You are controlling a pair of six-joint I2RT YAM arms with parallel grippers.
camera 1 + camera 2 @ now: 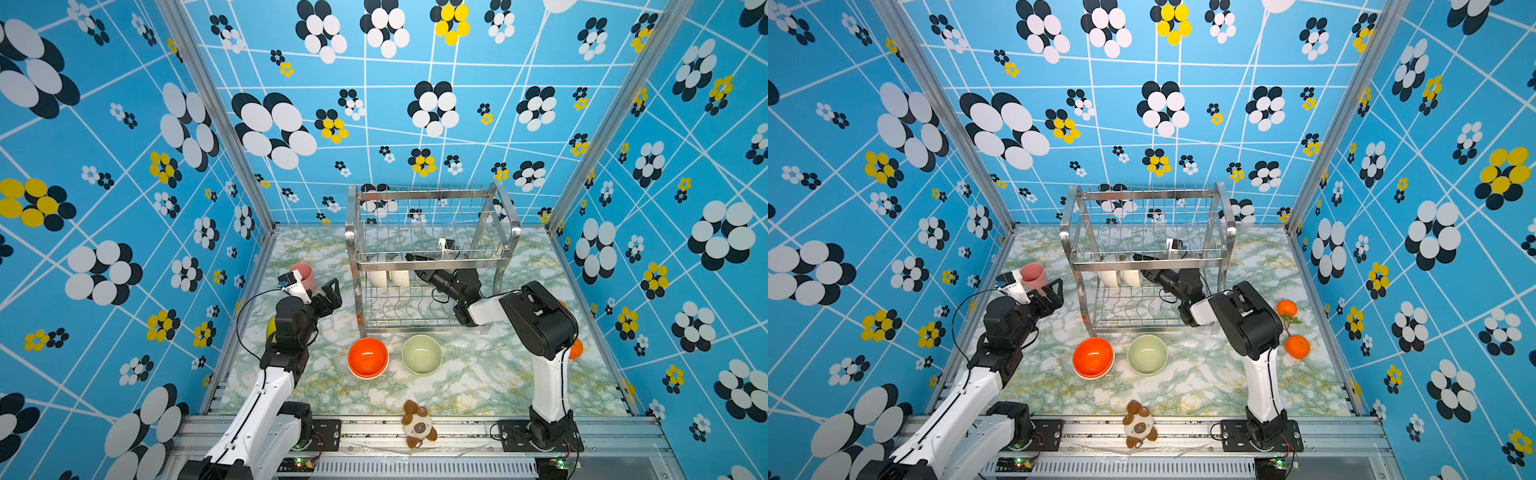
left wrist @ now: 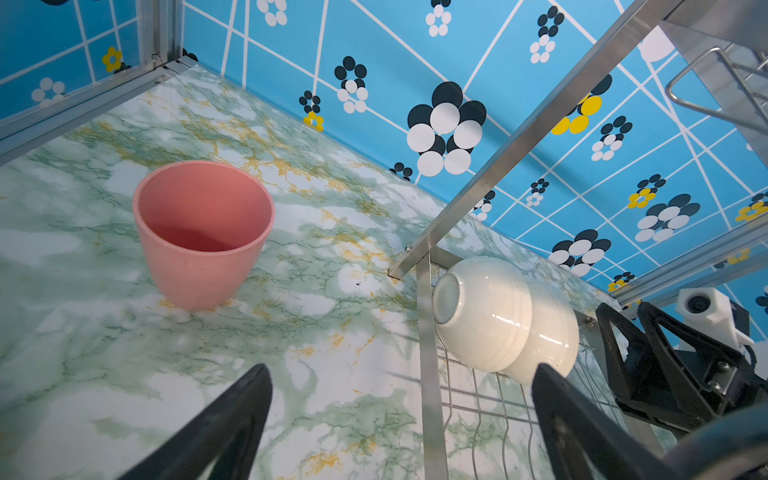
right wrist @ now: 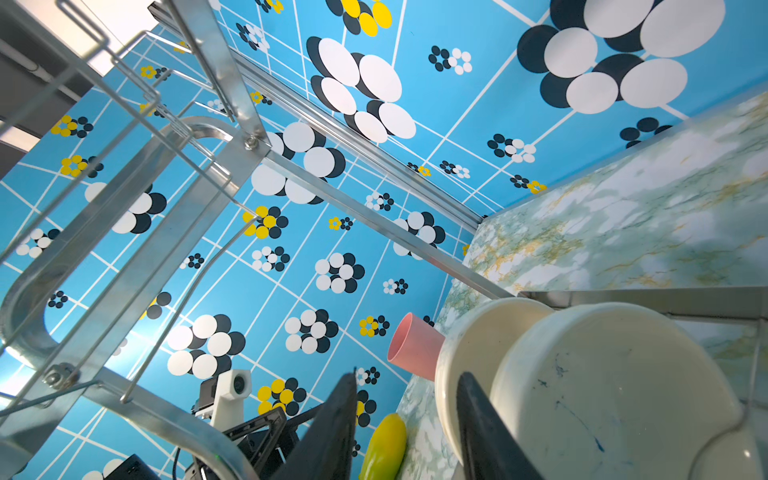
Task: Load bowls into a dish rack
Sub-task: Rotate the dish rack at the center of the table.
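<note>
Closest to the lens, a plush toy is lying on the front rail. Just beyond it the orange bowls (two, nested) and the green bowl are sitting mouth-up on the table, side by side in front of the dish rack. Both are lying below and camera-side of the grippers, with the orange pair nearer the left arm. Fully spread and empty, the left gripper is hovering by the pink cup. Meanwhile the right gripper is reaching into the rack's lower tier with its jaws partly apart. It is gripping nothing visible, just beside the two cream bowls standing on edge there. Nothing is showing on the upper tier.
</note>
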